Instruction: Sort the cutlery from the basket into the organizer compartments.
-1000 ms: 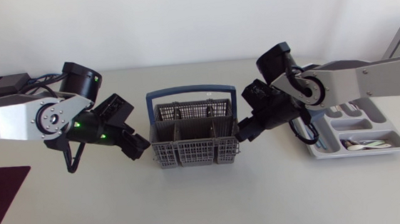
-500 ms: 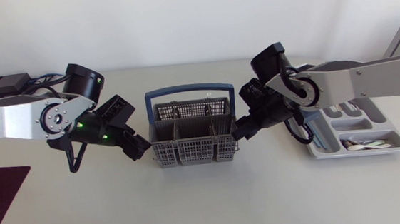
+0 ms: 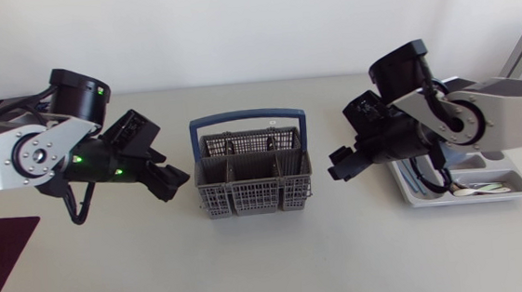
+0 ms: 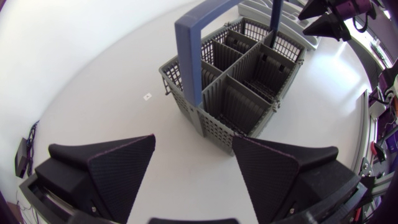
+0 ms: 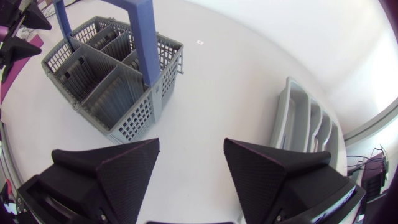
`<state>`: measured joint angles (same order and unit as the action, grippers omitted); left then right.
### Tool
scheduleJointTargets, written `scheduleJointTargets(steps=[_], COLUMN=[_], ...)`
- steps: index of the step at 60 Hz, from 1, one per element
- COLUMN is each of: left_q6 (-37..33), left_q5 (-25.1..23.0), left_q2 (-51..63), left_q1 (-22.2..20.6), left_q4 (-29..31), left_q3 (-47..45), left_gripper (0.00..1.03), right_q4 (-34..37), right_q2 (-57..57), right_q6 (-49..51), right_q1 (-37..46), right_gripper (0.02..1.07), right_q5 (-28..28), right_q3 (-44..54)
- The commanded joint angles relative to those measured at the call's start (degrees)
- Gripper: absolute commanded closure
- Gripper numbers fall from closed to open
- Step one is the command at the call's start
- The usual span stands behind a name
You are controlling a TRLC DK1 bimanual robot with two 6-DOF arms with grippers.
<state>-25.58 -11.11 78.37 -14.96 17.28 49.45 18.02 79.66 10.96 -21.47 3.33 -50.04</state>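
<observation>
**A:** Where do things stand?

**B:** The basket [image 3: 251,201] sits mid-worktop [image 3: 270,266], its blue handle [image 3: 247,119] upright. The organizer [image 3: 461,200] lies well apart at the right, with some pale cutlery [image 3: 474,188] in its nearest compartment.

**A:** And the hands?

**B:** The left hand [image 3: 178,182] hangs just left of the basket. The right hand [image 3: 342,163] is between basket and organizer. Both have their fingers spread wide and grip nothing.

**A:** Anything left in the basket?

**B:** I cannot tell. From both wrist views its cells look bare.

**A:** How would a piece handle?

**B:** Probably light, stiff, smooth metal that slips easily. I'd pinch it across the flat of its stem, near the middle, so it doesn't swing.
</observation>
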Motion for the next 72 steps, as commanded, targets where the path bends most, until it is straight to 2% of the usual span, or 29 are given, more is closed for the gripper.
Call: scheduleJointTargets(steps=[1,7,9,27,32,38,46,55,66,72], left_q6=[-1.0,-1.0,-1.0,1.0,1.0,1.0,1.9,6.2,7.2,7.0], left_q5=[-0.4,-0.3,-0.3,-0.4,-0.5,-0.6,-0.6,0.2,1.5,1.5], left_q2=[-4.5,-8.5,-10.3,-25.2,-26.5,-27.1,-30.6,-36.9,-41.0,-42.6], left_q1=[1.7,3.2,3.8,4.9,5.4,6.3,8.2,11.0,11.2,11.2], left_q4=[0.3,1.4,1.9,3.0,3.5,4.2,3.5,0.7,1.6,0.7], left_q3=[-2.3,-3.6,-4.0,-7.6,-8.6,-9.8,-11.5,-13.6,-14.7,-16.4], left_gripper=[0.14,0.1,0.04,0.04,0.04,0.04,0.04,0.04,0.04,0.04], right_q4=[1.0,1.7,1.9,3.1,4.8,4.7,4.8,4.6,-0.9,-1.4], right_q2=[-4.4,-8.4,-10.2,-23.0,-25.4,-28.7,-32.2,-37.4,-44.1,-48.5], right_q6=[2.0,3.4,3.9,8.0,9.5,9.5,10.0,9.8,8.3,8.3], right_q1=[1.6,3.4,4.3,12.4,14.7,17.8,18.7,18.7,19.8,19.8], right_gripper=[0.17,0.07,0.07,0.06,0.06,0.07,0.07,0.07,0.07,0.07], right_q5=[1.1,1.6,1.6,0.1,-2.6,-3.0,-3.6,-4.3,-3.6,-3.5], right_q3=[3.1,5.0,5.8,10.4,11.0,12.6,15.1,17.8,22.2,24.7])
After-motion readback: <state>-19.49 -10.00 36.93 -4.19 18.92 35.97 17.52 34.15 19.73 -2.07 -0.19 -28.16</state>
